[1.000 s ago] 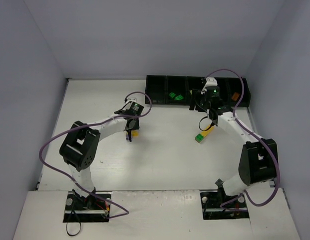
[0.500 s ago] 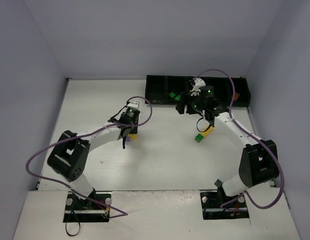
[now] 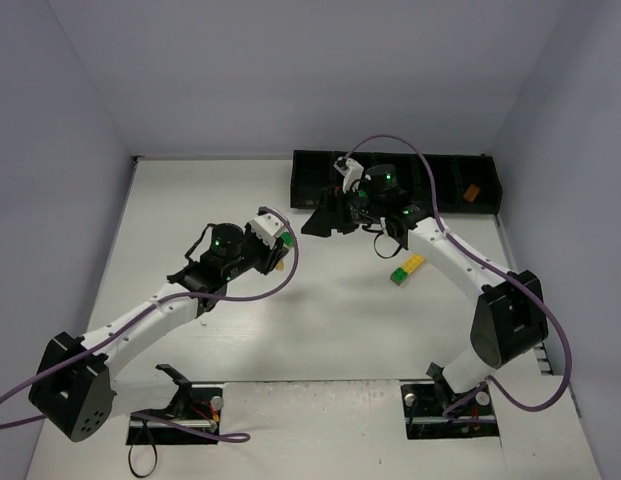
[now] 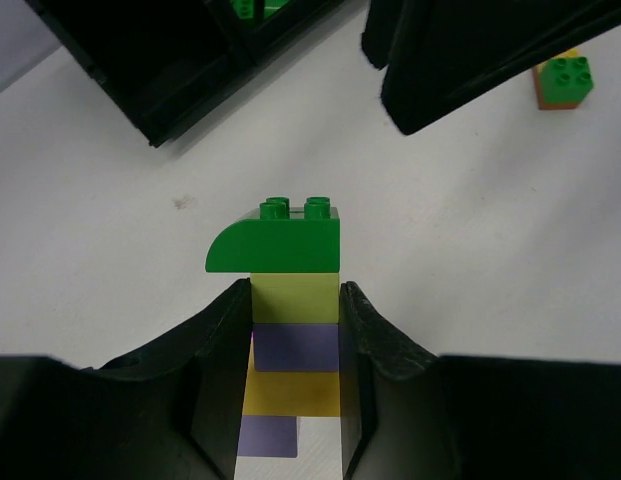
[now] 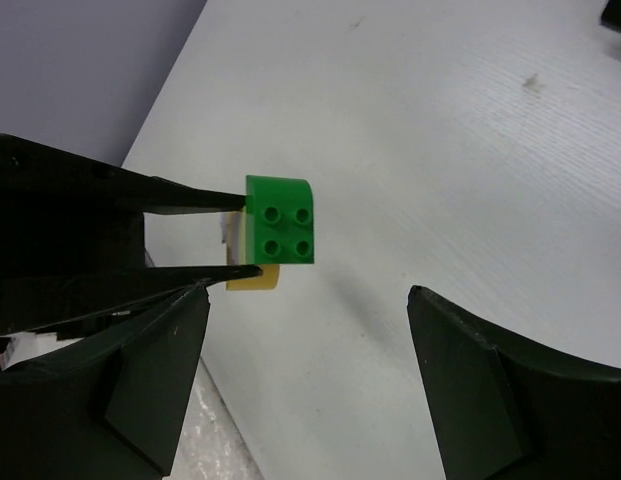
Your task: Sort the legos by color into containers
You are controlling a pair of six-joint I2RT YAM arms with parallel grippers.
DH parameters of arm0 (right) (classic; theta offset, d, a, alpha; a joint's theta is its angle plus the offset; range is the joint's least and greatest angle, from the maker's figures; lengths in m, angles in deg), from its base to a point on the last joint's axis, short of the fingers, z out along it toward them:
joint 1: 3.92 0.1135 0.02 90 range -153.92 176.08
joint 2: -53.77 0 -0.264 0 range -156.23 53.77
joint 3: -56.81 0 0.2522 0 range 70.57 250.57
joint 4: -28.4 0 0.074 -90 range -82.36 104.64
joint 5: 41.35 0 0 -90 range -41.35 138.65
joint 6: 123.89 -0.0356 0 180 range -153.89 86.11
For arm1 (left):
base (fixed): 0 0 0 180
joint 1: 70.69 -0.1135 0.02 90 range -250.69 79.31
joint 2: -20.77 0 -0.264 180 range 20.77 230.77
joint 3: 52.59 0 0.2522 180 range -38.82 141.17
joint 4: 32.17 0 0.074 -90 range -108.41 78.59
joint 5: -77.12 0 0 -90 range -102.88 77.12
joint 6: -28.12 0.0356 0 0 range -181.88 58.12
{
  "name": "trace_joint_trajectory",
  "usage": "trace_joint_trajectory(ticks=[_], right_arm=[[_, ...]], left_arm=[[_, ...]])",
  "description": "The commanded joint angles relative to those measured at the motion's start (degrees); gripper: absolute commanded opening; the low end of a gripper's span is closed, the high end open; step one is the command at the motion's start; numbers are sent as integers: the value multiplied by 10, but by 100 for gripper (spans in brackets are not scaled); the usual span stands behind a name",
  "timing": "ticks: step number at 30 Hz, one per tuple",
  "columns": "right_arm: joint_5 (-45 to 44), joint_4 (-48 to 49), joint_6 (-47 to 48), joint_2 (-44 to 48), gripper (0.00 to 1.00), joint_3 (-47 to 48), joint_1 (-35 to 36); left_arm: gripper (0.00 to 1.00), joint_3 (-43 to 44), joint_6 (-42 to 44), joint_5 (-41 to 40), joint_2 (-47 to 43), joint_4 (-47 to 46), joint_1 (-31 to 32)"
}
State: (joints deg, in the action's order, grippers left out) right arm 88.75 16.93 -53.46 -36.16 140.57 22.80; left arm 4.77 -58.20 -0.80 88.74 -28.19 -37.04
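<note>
My left gripper [image 4: 294,300] is shut on a stack of legos and holds it above the table. The stack has a dark green curved brick [image 4: 275,240] at its free end, then lime [image 4: 295,297], lavender [image 4: 295,347], yellow and lavender bricks. In the top view the left gripper [image 3: 278,250] is left of centre. My right gripper [image 3: 320,222] is open and empty, facing the stack's green end [image 5: 281,219] from a short gap away. A second small stack [image 3: 408,269], green on yellow, lies on the table. The black tray [image 3: 310,175] stands at the back.
An orange brick [image 3: 471,192] lies in a right compartment of the tray. A green brick [image 4: 255,8] shows in another compartment. The right arm reaches across in front of the tray's middle. Grey walls close in the table on three sides.
The left arm has stretched out and lifted the stack off the table, turning it toward the right gripper. The right gripper has moved left from the tray toward the stack.
</note>
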Motion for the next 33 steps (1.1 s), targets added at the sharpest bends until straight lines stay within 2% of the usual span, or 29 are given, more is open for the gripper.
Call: trace_joint_trajectory(ticks=[1,11,17,21,25,27,29,33], right_arm=[[58,26,-29,1,77,34,14],[87,26,-48,-28,77,33,41],[87,27,-49,-39,71,41,49],[82,26,-44,-39,53,44,49],[78,26,-42,-39,48,45,49],[77,26,-37,-38,35,44,49],[75,26,-35,-38,31,44,48],[68,25,-29,-33,13,44,47]], left_arm=[[0,11,45,93,-27,-56,1],[0,10,47,115,-47,-80,4],[0,10,51,117,-50,-80,7],[0,11,55,117,-47,-73,8],[0,8,54,116,-42,-70,8],[0,5,53,114,-39,-69,7],[0,4,50,113,-37,-69,7],[0,6,43,112,-27,-62,7]])
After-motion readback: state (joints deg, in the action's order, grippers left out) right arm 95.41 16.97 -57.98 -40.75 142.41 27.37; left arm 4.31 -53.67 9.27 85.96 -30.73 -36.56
